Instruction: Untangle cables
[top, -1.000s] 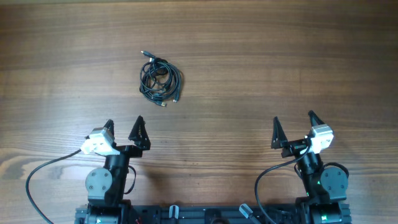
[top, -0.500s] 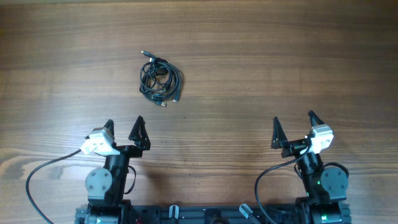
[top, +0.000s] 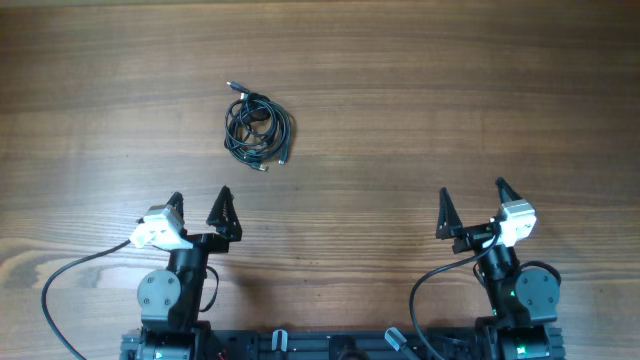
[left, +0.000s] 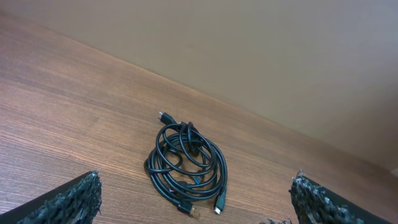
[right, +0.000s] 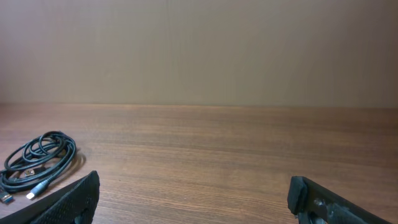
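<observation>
The cables (top: 257, 131) lie as one tangled black coil on the wooden table, left of centre, with small plug ends sticking out at the top left and bottom. In the left wrist view the cables (left: 186, 160) sit ahead of the fingers, two plugs pointing toward me. The right wrist view catches the cables (right: 38, 158) at its far left. My left gripper (top: 200, 208) is open and empty, well short of the coil. My right gripper (top: 470, 203) is open and empty too, far to the coil's right.
Both arm bases sit at the table's near edge, each with a thick black wire (top: 60, 290) looping beside it. A plain beige wall (right: 199, 50) rises behind the table's far edge.
</observation>
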